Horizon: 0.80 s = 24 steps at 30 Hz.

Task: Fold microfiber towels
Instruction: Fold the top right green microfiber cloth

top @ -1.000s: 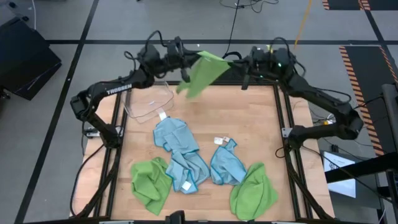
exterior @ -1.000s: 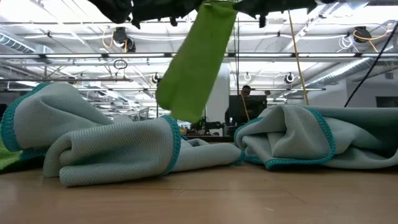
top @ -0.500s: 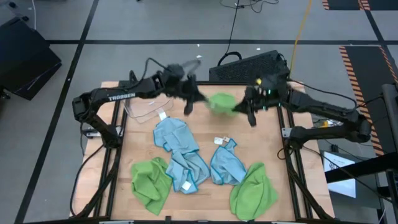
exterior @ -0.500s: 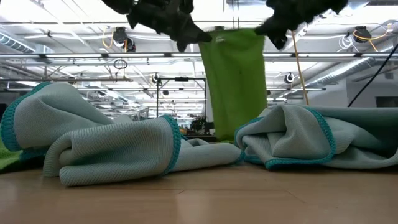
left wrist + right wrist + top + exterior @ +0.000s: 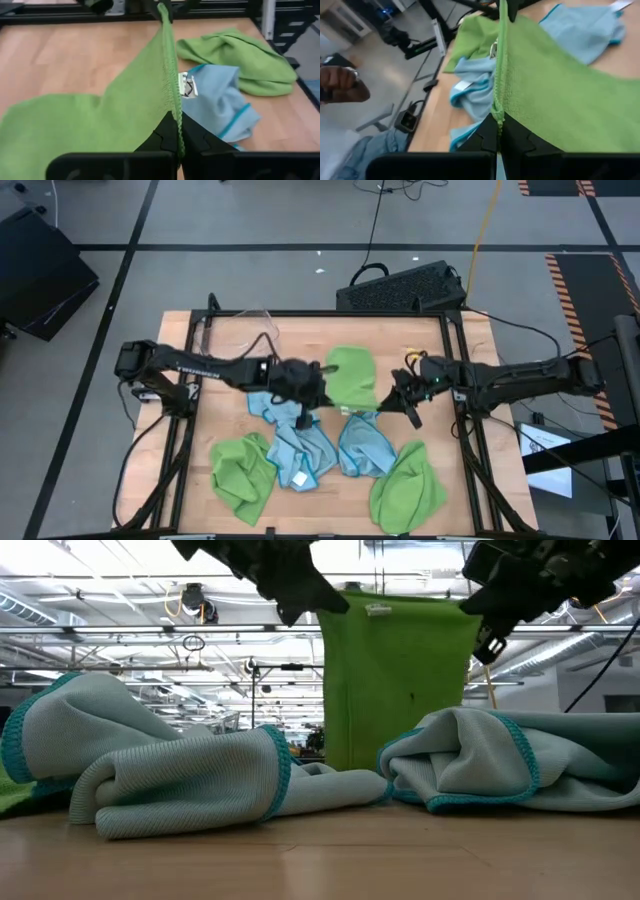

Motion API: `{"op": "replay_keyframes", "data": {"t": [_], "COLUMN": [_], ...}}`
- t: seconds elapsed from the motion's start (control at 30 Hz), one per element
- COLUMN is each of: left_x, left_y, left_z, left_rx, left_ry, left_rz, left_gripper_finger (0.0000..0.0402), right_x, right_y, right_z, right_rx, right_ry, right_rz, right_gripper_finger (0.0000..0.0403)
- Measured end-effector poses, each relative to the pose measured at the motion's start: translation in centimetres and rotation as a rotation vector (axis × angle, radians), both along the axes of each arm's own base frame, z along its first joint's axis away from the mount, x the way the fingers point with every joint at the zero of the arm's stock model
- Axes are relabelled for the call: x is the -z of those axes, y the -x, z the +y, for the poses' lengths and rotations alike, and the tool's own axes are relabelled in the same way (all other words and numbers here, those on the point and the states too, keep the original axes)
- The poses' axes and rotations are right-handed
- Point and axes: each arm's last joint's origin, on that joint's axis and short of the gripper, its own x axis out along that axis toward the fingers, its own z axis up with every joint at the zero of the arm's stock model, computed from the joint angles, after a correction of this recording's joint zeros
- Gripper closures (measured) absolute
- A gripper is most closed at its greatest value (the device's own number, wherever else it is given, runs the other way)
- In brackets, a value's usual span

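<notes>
1. Reaching in from the left side, the left gripper (image 5: 308,383) is hovering over the middle of the wooden table (image 5: 230,345); its fingers (image 5: 165,135) are pinching together on one top corner of a lime green towel (image 5: 350,378).
2. The green towel is hanging as a taut sheet between the two grippers in the low view (image 5: 400,680), with a small white tag (image 5: 378,609) showing at its top edge; its far part is lying on the table behind.
3. The right gripper (image 5: 403,392) is reaching in from the right side, its fingers (image 5: 492,135) clamping shut on the towel's other top corner.
4. Along the near side, from left to right, a green towel (image 5: 243,472), a crumpled light blue towel (image 5: 290,425), another blue towel (image 5: 362,445) and a green towel (image 5: 408,485) are lying in loose heaps; how many blue cloths are making up the heap is unclear.
5. A clear plastic bin (image 5: 236,330) is sitting at the far left corner of the table.
6. A person's hand (image 5: 340,85) is showing in the right wrist view, beyond the table edge.
</notes>
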Motion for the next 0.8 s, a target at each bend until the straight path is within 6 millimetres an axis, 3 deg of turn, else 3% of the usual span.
{"op": "replay_keyframes", "data": {"t": [0.13,0.23,0.5,0.63,0.8], "left_x": [0.8,1.4,2.3,2.7,3.6], "left_y": [0.2,0.5,0.5,0.6,0.9], "left_z": [-2.2,-2.5,0.3,1.4,1.7], "left_rx": [-0.032,-0.129,-0.276,-0.265,-0.232], "left_ry": [-0.056,-0.107,-0.163,-0.147,-0.091], "left_rz": [-0.022,-0.015,-0.016,-0.031,-0.036], "left_gripper_finger": [0.04,0.0399,0.0399,0.0397,0.0399], "right_x": [0.7,0.8,0.8,0.9,3.2], "right_y": [0.1,0.1,0.0,-0.1,0.1], "right_z": [1.3,1.5,0.4,0.2,-0.1], "right_rx": [0.012,0.091,0.281,0.309,0.401], "right_ry": [0.042,0.115,0.456,0.532,0.563], "right_rz": [-0.005,-0.022,-0.044,-0.045,-0.069], "right_gripper_finger": [0.0401,0.0401,0.0401,0.0401,0.0401]}}
